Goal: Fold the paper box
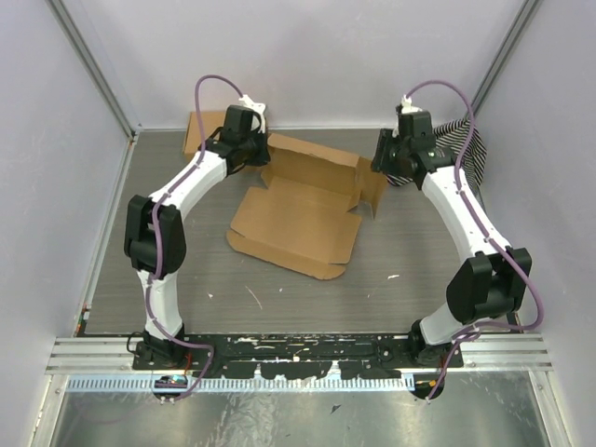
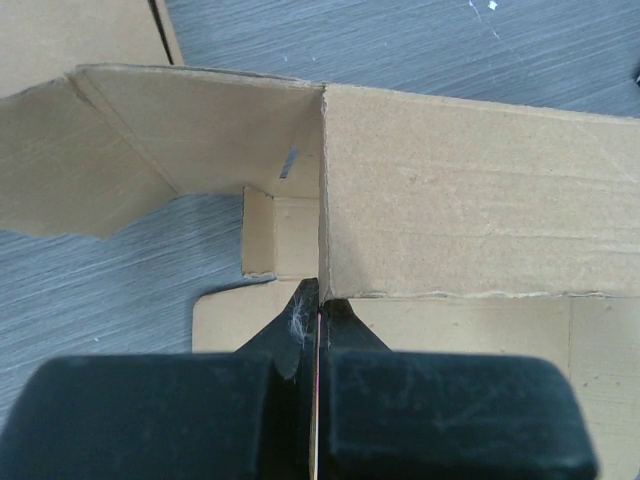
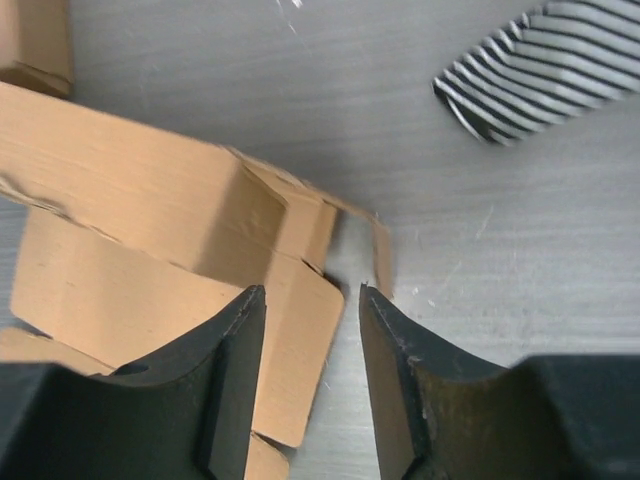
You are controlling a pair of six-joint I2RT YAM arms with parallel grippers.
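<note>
While the plain brown corrugated-cardboard paper box [image 1: 298,219] lies on the grey bench [image 1: 214,279], the left claw [image 2: 319,295] pinches its rear wall upright, apparently steadying it; the right claw [image 3: 312,295] hangs open over its side flap.

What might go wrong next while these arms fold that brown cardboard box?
1. The right gripper is open and holds nothing, so the raised end flaps of the brown corrugated-cardboard paper box may spring back flat.
2. The left gripper is shut at a corner crease; a pull there might tear it.
3. The black-and-white striped cloth lies near the right arm and might snag.
</note>
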